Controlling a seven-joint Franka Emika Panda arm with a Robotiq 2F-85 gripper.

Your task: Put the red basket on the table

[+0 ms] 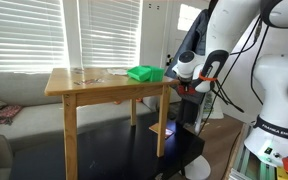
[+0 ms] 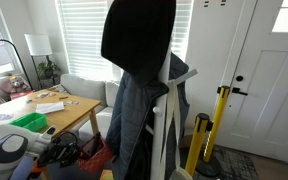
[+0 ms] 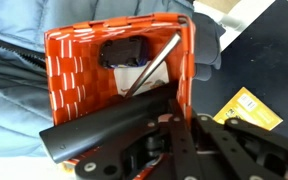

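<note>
In the wrist view the red basket point(image 3: 79, 80) is a woven container with a black object point(image 3: 127, 52) and a thin metal rod point(image 3: 152, 68) inside. My gripper point(image 3: 181, 118) is shut on its right wall. In an exterior view the gripper point(image 1: 189, 78) holds the red basket point(image 1: 190, 89) in the air, just off the right end of the wooden table point(image 1: 89, 86), about level with its top. The basket point(image 2: 90, 156) and the table point(image 2: 72, 108) also show in an exterior view, with the gripper point(image 2: 54, 153) low at the left.
A green basket point(image 1: 144, 73) and some papers lie on the table top. A low black platform point(image 1: 114, 150) lies under the table, with a yellow card point(image 3: 246, 108) on it. A dark coat on a white rack point(image 2: 139, 60) hangs close by. A yellow post point(image 2: 220, 125) stands near the door.
</note>
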